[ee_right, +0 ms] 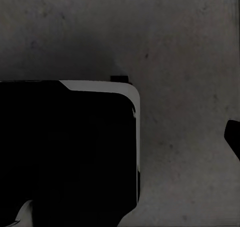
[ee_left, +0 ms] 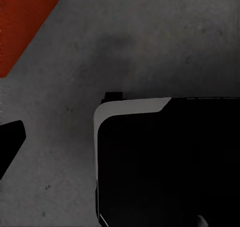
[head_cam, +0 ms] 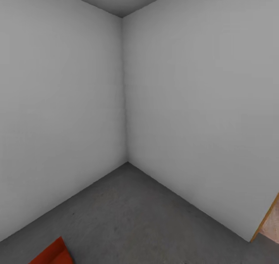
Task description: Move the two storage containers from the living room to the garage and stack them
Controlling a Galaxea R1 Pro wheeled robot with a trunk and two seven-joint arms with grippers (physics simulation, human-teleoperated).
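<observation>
I face a bare corner of the garage, with grey-white walls [head_cam: 62,101] and a dark grey concrete floor [head_cam: 131,217]. The corner of one orange-red storage container [head_cam: 52,253] pokes in at the lower left of the head view, resting on the concrete. The same container [ee_left: 25,22] shows as a red patch in the left wrist view, apart from my hand. One black finger [ee_left: 10,142] of my left gripper hangs over bare floor, holding nothing. A black finger [ee_right: 234,137] of my right gripper likewise hangs over bare concrete. The second container is out of view.
My own black base with a white rim [ee_left: 165,162] [ee_right: 70,147] stands on the floor under both wrists. A wood door frame [head_cam: 267,217] edges the right wall's end at the lower right, with paler flooring beyond it.
</observation>
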